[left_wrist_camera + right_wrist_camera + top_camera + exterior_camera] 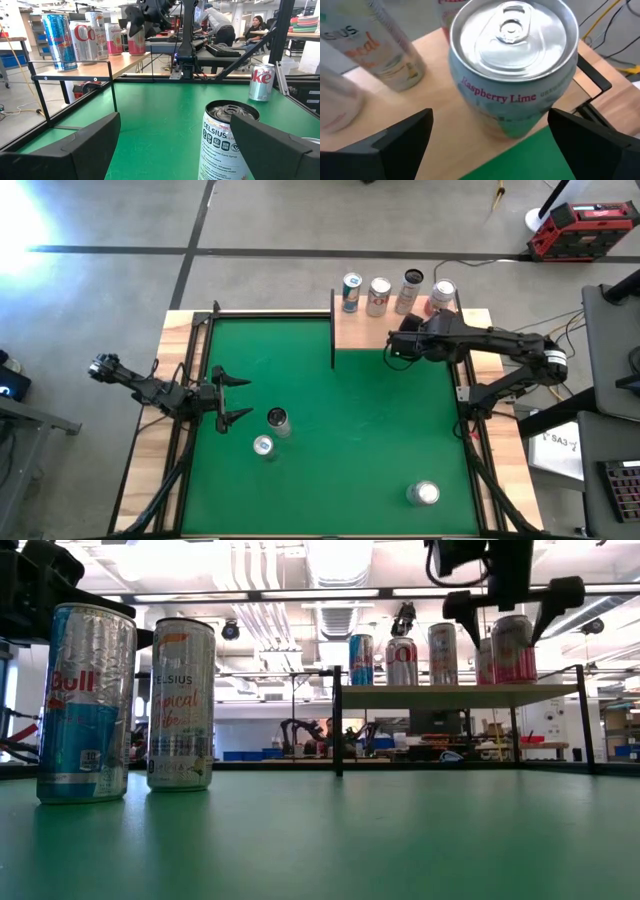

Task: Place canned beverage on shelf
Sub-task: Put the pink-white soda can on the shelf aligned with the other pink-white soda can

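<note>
Green felt table, shelf (365, 330) at twelve o'clock: pink can (512, 70) stands upright at its right end, right gripper (397, 345) spread open around it, released; left gripper (230, 398) open, empty, facing Celsius can (278, 420).

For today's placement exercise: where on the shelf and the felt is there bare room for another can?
The shelf is bare along its near edge left of the pink can; its far edge is crowded by a can row. Felt is bare between the Celsius can and the Coke can.
</note>
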### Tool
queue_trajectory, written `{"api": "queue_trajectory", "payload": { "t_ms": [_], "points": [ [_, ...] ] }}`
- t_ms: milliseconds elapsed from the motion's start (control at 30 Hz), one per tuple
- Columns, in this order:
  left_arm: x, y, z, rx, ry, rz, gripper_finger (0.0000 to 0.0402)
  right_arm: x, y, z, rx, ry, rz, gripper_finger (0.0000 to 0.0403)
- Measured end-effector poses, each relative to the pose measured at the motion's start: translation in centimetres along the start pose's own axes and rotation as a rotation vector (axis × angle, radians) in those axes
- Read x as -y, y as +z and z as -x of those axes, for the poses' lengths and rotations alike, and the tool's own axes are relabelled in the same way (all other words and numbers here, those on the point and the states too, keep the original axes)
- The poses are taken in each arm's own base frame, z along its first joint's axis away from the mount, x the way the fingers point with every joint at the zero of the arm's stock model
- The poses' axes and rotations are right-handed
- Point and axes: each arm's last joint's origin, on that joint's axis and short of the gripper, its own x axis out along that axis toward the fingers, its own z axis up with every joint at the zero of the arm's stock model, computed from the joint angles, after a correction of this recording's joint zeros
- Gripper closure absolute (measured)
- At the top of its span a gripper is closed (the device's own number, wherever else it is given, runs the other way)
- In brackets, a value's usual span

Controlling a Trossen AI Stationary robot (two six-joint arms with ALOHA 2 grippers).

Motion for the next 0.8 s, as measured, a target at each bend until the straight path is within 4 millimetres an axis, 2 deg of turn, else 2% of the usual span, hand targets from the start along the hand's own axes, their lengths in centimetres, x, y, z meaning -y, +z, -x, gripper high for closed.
{"api": "queue_trajectory", "payload": {
  "t_ms": [133, 533, 800],
  "points": [
    [0.0, 0.0, 0.0, 0.0, 0.0, 0.0, 0.0041, -0.2, 0.4, 0.2, -0.032, -0.002, -0.014, 0.0019],
    [0.0, 0.0, 0.0, 0.0, 0.0, 0.0, 0.0041, -0.8, 0.7, -1.5, -0.1, -0.113, -0.078, 0.0019],
    [0.0, 0.0, 0.0, 0.0, 0.0, 0.0, 0.0041, -0.9, 0.9, -1.8, -0.094, -0.122, -0.095, 0.0019]
  ]
}}
